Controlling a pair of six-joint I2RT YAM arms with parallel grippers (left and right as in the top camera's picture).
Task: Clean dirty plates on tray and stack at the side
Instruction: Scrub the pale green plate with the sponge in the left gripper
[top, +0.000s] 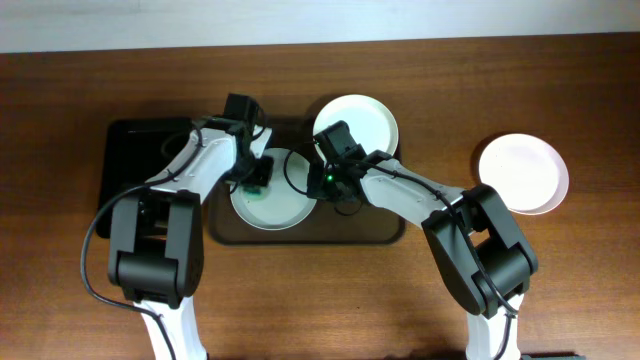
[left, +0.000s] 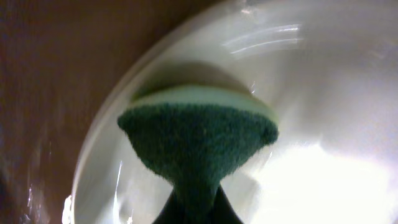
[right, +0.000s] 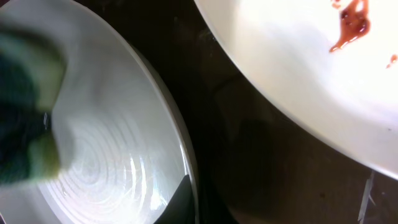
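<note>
The dark brown tray (top: 385, 235) holds two white plates. My left gripper (top: 257, 180) is shut on a green sponge (left: 199, 146) and presses it onto the near plate (top: 280, 210), which also shows in the left wrist view (left: 311, 93). My right gripper (top: 328, 182) is shut on this plate's right rim (right: 186, 180), with one finger inside the rim. The sponge shows blurred at the left of the right wrist view (right: 25, 124). The far plate (top: 365, 118) lies on the tray with a red smear (right: 351, 25). A third plate (top: 522, 172) lies on the table at the right.
A smaller black glossy tray (top: 135, 160) lies left of the brown tray, under my left arm. Both arms reach in over the brown tray from either side. Bare wooden table (top: 320, 300) lies in front.
</note>
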